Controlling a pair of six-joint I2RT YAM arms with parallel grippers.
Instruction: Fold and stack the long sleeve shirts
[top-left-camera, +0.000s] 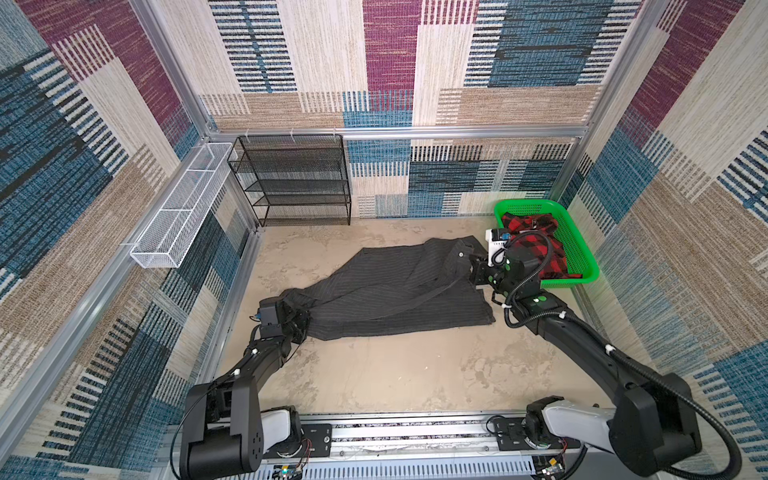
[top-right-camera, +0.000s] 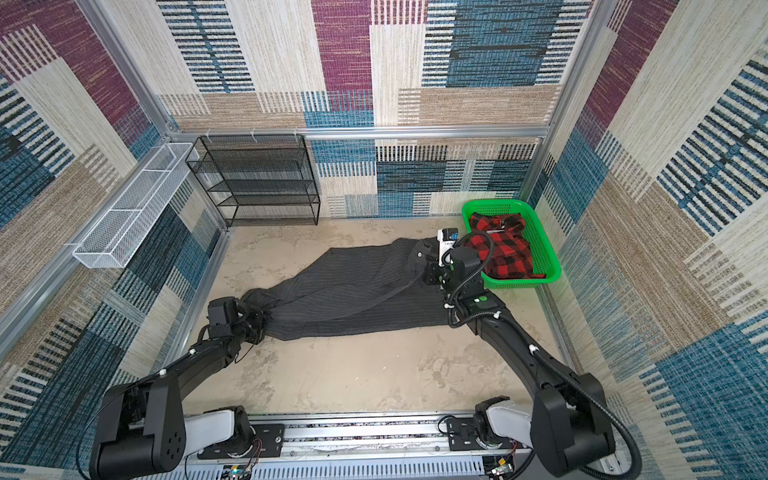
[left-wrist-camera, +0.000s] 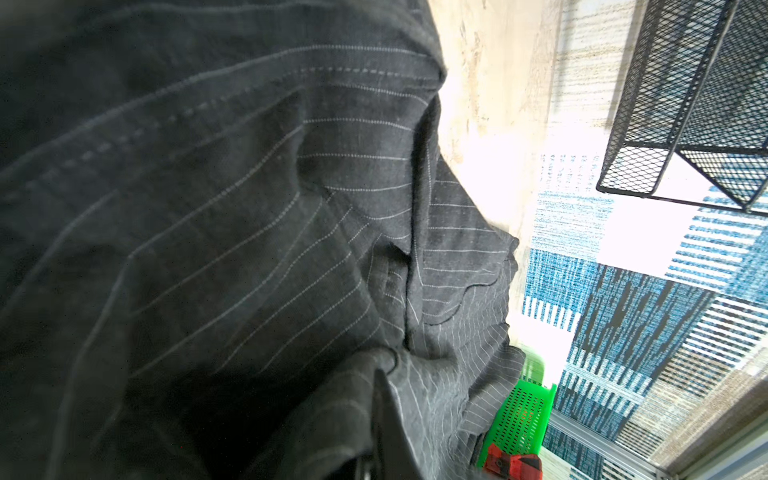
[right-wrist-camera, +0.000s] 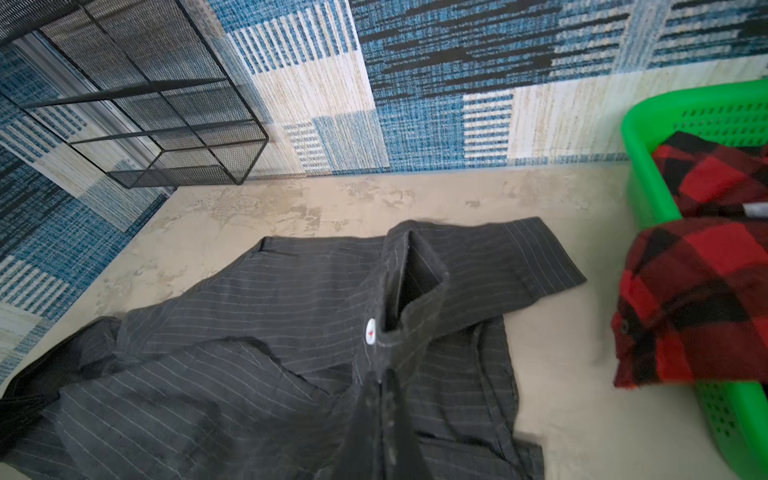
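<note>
The dark charcoal pinstriped cloth shirt (top-left-camera: 395, 286) is spread over the mottled beige tabletop (top-left-camera: 395, 382) and pulled long between the two arms. Its bunched end is pinched in the almost closed left gripper (top-left-camera: 305, 326). The buttoned cuff of a sleeve is clamped in the closed right gripper (top-left-camera: 473, 264), just beside the green plastic mesh basket (top-left-camera: 530, 203). Opposite ends are judged to be held so the cloth can be tensioned and flattened before folding. The red-and-black buffalo check shirt (top-left-camera: 521, 224) is seen crumpled in the basket, with part draped over the rim, presumably queued second. Nothing is folded yet.
</note>
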